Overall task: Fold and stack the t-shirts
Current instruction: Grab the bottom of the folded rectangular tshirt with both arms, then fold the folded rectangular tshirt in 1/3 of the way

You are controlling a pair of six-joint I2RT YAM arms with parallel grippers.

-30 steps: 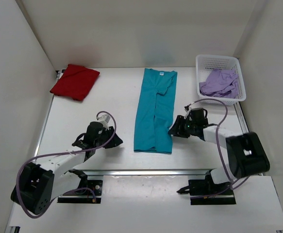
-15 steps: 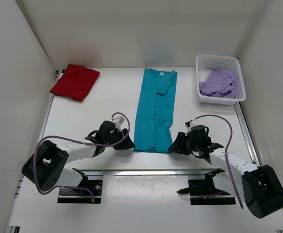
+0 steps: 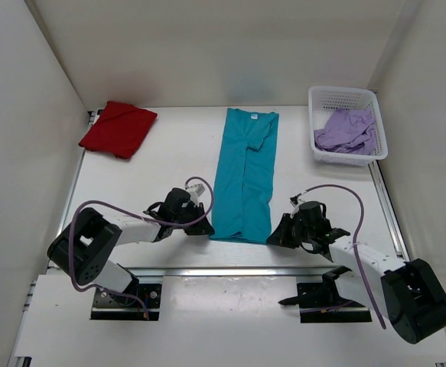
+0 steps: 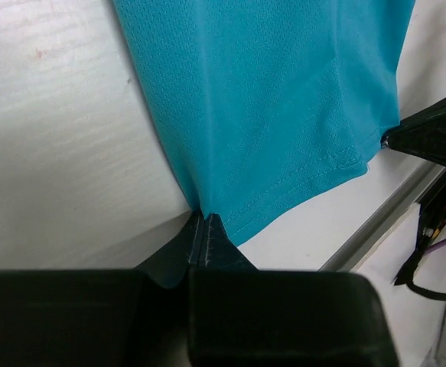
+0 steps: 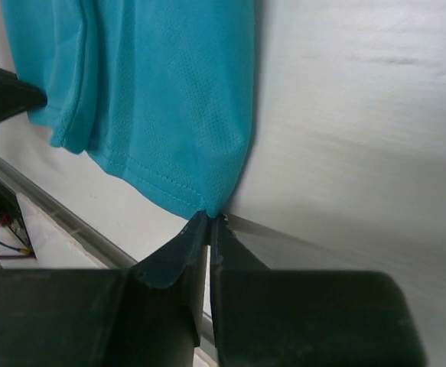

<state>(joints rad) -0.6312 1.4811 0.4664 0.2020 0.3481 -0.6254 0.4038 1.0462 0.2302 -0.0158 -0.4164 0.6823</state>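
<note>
Teal mesh-knit cloth, finely dimpled and double-stitched along the hem, makes up the teal t-shirt (image 3: 245, 172). It lies mid-desk as a long narrow strip, sleeves turned in, collar at the far end and hem toward the arms.

The left gripper (image 4: 205, 218) has its fingers pressed together on the hem's near-left corner, and the right gripper (image 5: 209, 218) is closed not quite as far on the near-right corner. Each has only the very tip of the fabric between its black wedge fingers. Holding both corners at once likely sets up carrying the hem away toward the collar to halve the strip.

The cloth looks thin and limp, so it should drape and may sag between the two holds.

On the white desk (image 3: 169, 160), a folded red t-shirt (image 3: 118, 128) sits at the far left, probably the start of the stack. A crumpled lilac t-shirt (image 3: 346, 130) waits in the white lattice basket (image 3: 376, 153) at the far right.
</note>
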